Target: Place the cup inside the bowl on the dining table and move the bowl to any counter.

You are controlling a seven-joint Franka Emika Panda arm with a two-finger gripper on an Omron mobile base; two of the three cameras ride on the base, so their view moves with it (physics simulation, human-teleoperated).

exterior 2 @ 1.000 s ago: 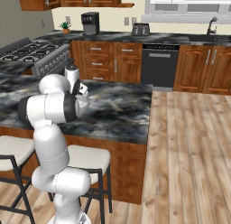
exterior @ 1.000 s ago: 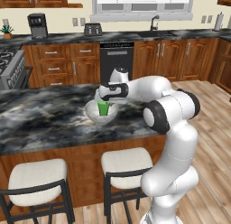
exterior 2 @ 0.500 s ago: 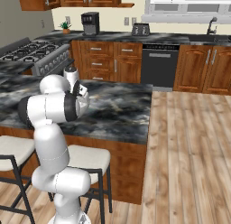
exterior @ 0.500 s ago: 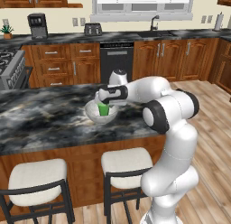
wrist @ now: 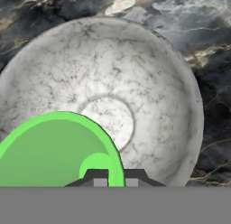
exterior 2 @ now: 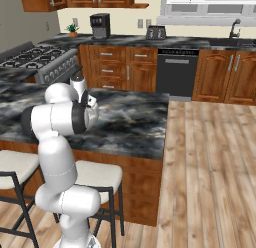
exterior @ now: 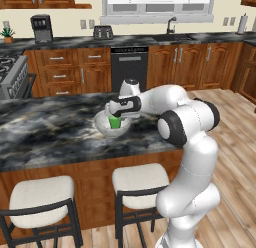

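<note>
The pale speckled bowl (exterior: 103, 125) stands on the dining table (exterior: 50, 132), near its right end. My gripper (exterior: 116, 115) is shut on the rim of the green cup (exterior: 115, 122) and holds it low inside the bowl's mouth. In the hand view the cup (wrist: 49, 151) fills the lower left, with one rim wall pinched between the fingertips of the gripper (wrist: 116, 175). The bowl (wrist: 153, 83) spreads behind it on the marbled table (wrist: 212, 60). The counter (exterior: 150, 39) with its sink and tap (exterior: 171, 25) runs along the far wall. In the right base view my arm hides the bowl and cup.
Two white-cushioned stools (exterior: 137, 179) (exterior: 40, 197) stand at the table's near side. A stove (exterior: 12, 74) is at the left. A coffee maker (exterior: 41, 28) and a toaster (exterior: 103, 32) sit on the far counter. Wooden floor (exterior 2: 210, 157) lies open to the right.
The hand has sunk a little, bringing the cup lower into the bowl. The bowl has stayed in place.
</note>
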